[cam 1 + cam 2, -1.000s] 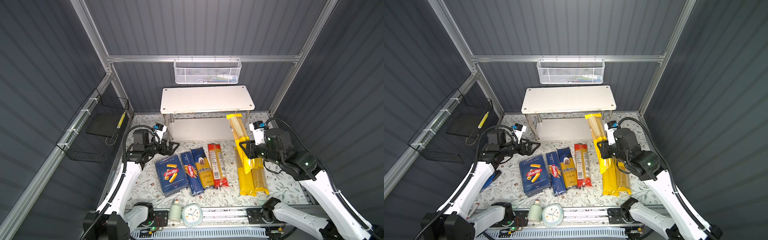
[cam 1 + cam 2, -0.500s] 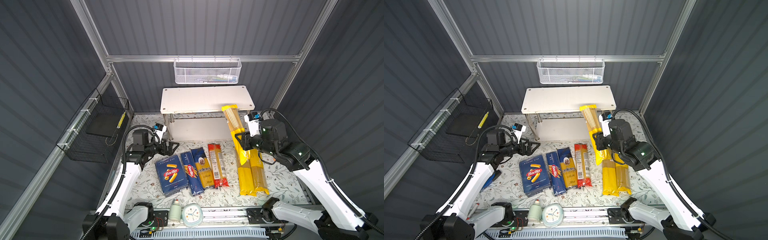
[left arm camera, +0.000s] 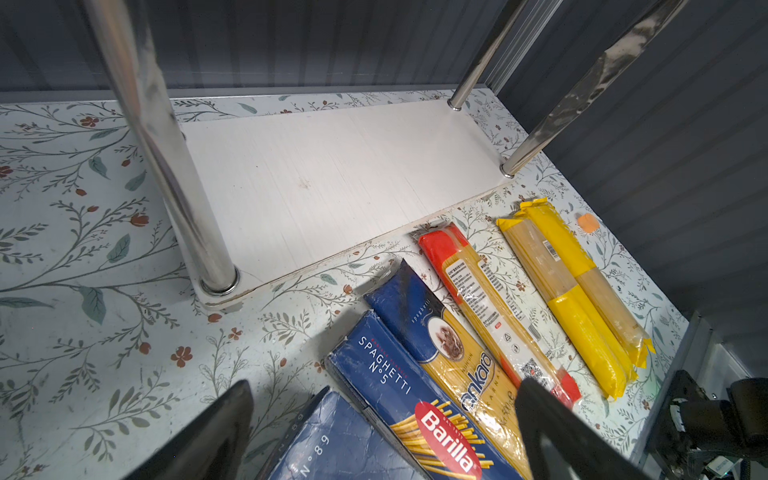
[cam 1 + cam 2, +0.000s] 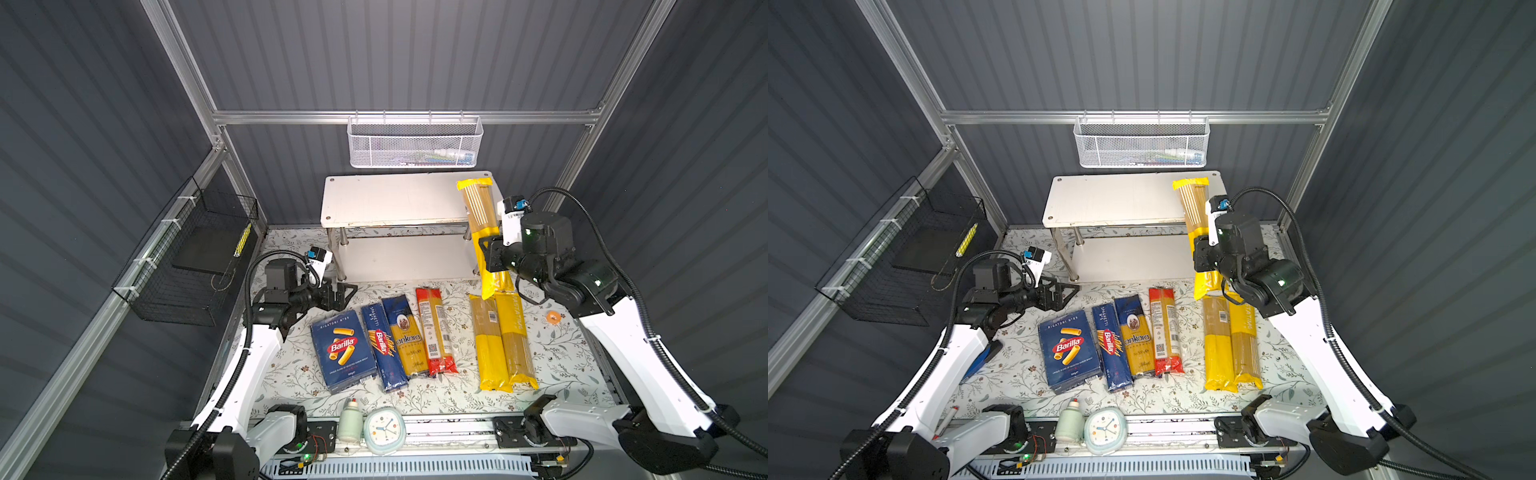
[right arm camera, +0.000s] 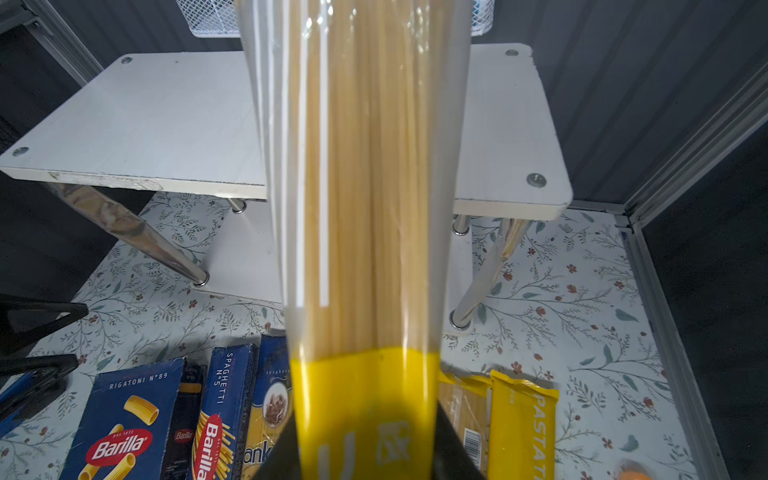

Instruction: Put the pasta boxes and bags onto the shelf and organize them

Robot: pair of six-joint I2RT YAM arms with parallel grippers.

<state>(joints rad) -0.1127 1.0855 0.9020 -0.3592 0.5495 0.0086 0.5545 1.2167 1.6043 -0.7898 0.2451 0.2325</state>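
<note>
Spaghetti climbs toward the shelf (image 4: 395, 199). The right gripper (image 4: 488, 257) is clamped on the yellow lower half of a yellow bag (image 4: 482, 208) and holds it higher and farther back than a second ago. Back then the bag's clear end showed in front of the lower board. Half a second ago it reached the top board's front edge. Now it sits over the right end of that board in both top views. Whether it touches the board I cannot tell. The right wrist view shows the bag (image 5: 357, 187) running out over the board's front edge (image 5: 145, 124).

The left gripper (image 4: 347, 291) has not moved. Its jaws stand wide with nothing between them, just beside the shelf's front left leg.

The row on the flowered table is also unchanged. From the left lie a wide box (image 4: 343, 351), a narrow box (image 4: 382, 345), a blue bag (image 4: 405, 336) and a red bag (image 4: 434, 328), packed edge to edge. A pair of yellow bags (image 4: 500, 340) lies apart to the right, below the raised bag.

On the back rail, the white mesh basket (image 4: 415, 143) holds a few small items at its right end, too small to make out. On the left wall, the black wire basket (image 4: 187, 257) holds a dark flat slab and a yellow strip (image 4: 243, 241).
</note>
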